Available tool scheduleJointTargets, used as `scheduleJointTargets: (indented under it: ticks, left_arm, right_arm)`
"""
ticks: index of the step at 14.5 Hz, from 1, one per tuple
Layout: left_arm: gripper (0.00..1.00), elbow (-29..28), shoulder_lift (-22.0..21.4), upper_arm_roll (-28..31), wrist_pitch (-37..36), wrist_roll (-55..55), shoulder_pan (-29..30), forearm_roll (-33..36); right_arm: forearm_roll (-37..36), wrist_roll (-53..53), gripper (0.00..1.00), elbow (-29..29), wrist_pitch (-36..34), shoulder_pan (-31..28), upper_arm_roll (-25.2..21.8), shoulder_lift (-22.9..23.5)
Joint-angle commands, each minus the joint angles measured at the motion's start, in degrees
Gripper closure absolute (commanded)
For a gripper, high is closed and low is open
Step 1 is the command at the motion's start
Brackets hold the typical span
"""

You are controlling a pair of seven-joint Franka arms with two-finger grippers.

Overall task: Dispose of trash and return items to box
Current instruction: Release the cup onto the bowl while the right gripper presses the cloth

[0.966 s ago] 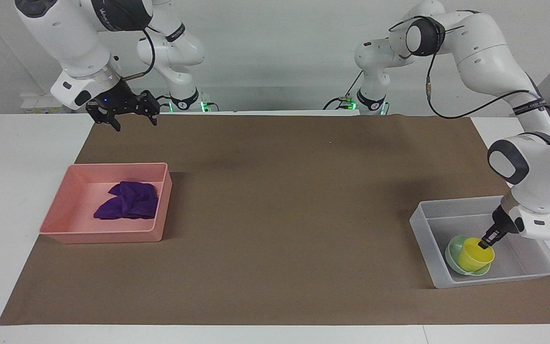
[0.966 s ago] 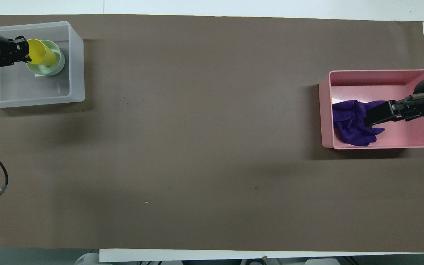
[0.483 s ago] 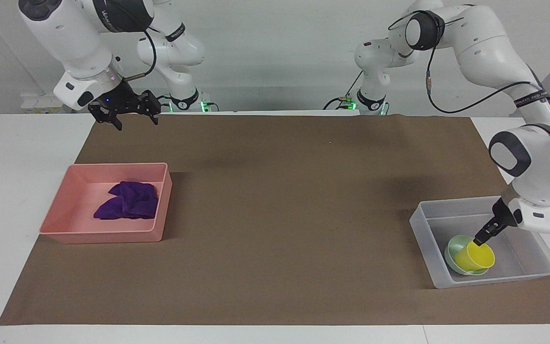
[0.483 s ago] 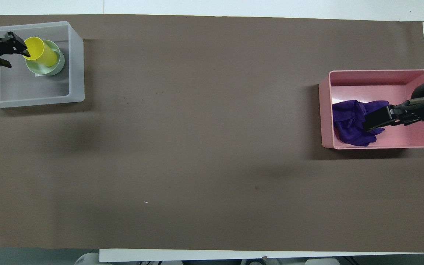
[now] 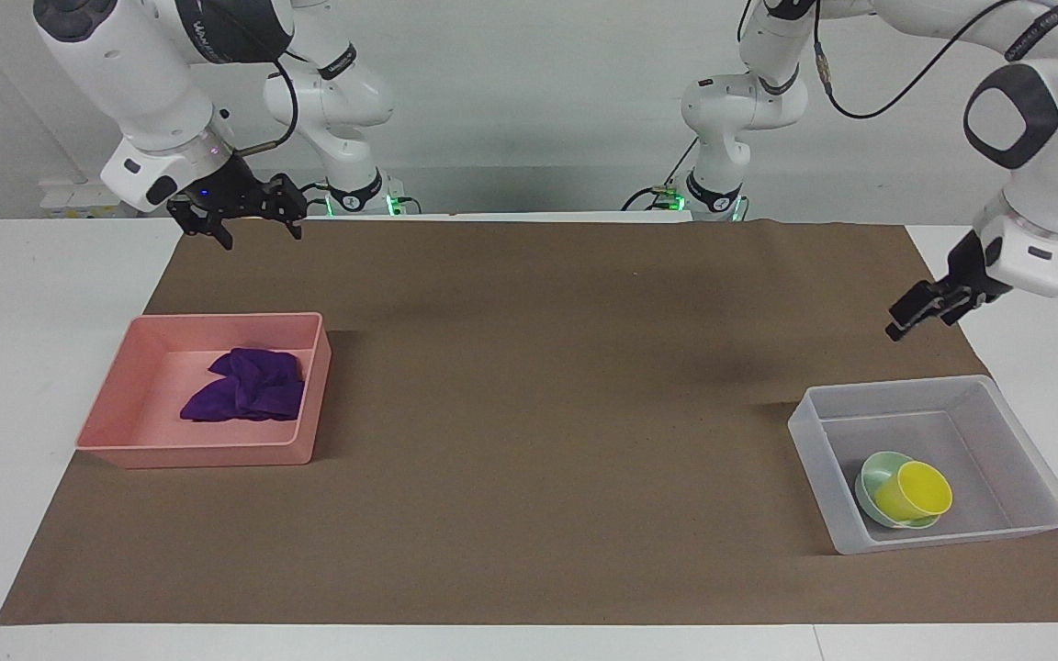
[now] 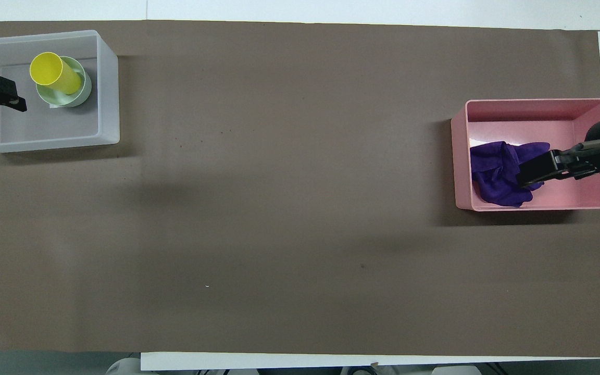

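MOVED: my left gripper (image 5: 917,315) has let go of the yellow cup (image 5: 913,490) and risen clear, empty | CUP: tilted in mint bowl (image 5: 876,476), inside clear box (image 5: 1034,459), beneath it | RIGHT: my right gripper (image 5: 235,218) waits spread above the pink tray (image 5: 208,454); purple cloth (image 5: 244,386) inside.

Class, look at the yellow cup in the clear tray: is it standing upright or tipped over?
Tipped. The yellow cup leans in the mint-green bowl, its mouth facing sideways and upward rather than straight up. No gripper touches it.

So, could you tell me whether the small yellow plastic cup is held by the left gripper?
No, the yellow cup lies free in the mint-green bowl, left gripper raised clear.
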Motion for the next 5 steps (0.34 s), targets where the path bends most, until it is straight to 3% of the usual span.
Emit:
scheduleJointTargets:
  ticks: [1,5]
  left_arm:
    - [0.0,-6.34,-5.94,0.41,1.65,5.13,-1.94,1.0]
    - [0.0,-4.39,-5.14,0.49,-1.25,5.85,-1.95,0.92]
  right_arm:
    - [-0.96,-0.97,0.0,-1.78,0.88,-0.82,0.45,-1.56]
    - [-0.96,-1.06,0.0,-1.7,1.15,-0.91,0.46,-1.47]
